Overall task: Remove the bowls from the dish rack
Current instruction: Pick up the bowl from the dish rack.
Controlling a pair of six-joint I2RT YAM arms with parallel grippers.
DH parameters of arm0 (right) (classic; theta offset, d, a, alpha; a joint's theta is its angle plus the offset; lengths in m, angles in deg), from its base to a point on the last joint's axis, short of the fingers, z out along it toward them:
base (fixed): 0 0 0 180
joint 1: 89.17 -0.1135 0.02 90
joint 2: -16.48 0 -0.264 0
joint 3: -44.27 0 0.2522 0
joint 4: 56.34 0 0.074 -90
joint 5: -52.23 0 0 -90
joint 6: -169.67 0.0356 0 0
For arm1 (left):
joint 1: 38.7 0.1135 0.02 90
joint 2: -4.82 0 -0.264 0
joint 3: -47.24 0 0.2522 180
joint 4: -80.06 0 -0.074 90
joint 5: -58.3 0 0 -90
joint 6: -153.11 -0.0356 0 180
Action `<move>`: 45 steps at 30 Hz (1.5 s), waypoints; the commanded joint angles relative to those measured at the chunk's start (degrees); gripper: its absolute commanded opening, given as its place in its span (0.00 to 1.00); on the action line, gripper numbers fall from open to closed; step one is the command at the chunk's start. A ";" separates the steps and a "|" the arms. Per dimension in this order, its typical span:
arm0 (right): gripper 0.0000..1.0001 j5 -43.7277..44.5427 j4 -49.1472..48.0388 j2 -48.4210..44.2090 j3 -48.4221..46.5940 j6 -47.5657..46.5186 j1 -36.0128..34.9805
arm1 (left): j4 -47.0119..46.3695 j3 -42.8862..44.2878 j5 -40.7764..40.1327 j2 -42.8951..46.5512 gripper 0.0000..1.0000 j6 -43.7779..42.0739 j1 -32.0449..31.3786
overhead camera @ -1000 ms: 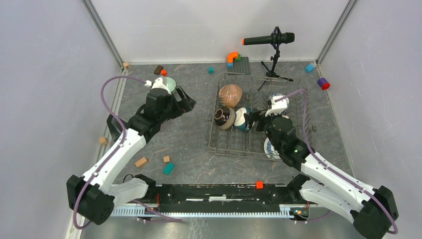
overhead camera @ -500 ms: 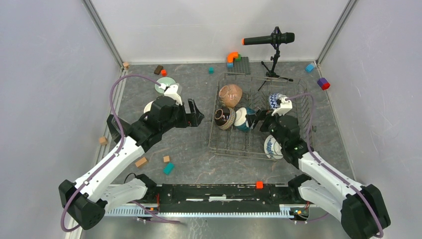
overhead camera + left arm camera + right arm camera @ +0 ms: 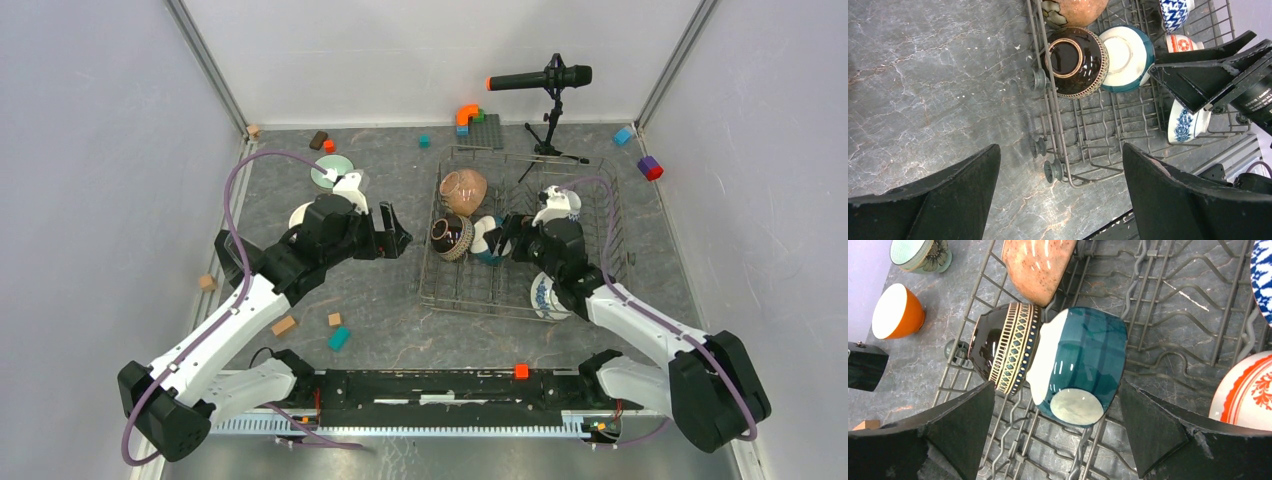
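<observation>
My left gripper (image 3: 1060,195), right gripper (image 3: 1055,435): both open, empty. Orange bowl (image 3: 898,311), green bowl (image 3: 918,254) out, behind left gripper. About six more in dish rack (image 3: 470,290); teal bowl (image 3: 1083,360) under right.

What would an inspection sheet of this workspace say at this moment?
Surface: grey marbled table; nothing spilled seen.
Job's things: rack with six bowls seen: speckled bowl, striped bowl, teal bowl, zigzag bowl, red-white bowl, floral bowl. Green bowl and orange bowl stand on the table left of it.
Clutter: toy blocks scattered; studded plate behind the rack.
Grippers: left gripper open over the table beside the rack; right gripper open, fingers either side of the teal bowl, contact unclear.
Cables: left cable loops wide; right cable arcs over the rack.
Surroundings: plain walls; microphone at the far edge.
</observation>
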 commanded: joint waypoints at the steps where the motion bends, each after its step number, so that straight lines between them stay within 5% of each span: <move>1: 0.98 -0.45 -0.12 1.35 -3.65 0.77 0.57 | -0.84 -0.53 2.07 0.94 0.97 -2.46 -0.44; 17: 0.81 -20.11 -20.25 1.23 8.39 11.00 11.57 | -0.70 -0.71 2.43 -1.23 0.97 -2.40 -0.45; 45: 0.57 -28.21 -44.67 13.35 13.63 22.57 12.57 | -0.95 -0.73 5.21 -6.31 0.97 -0.92 -0.46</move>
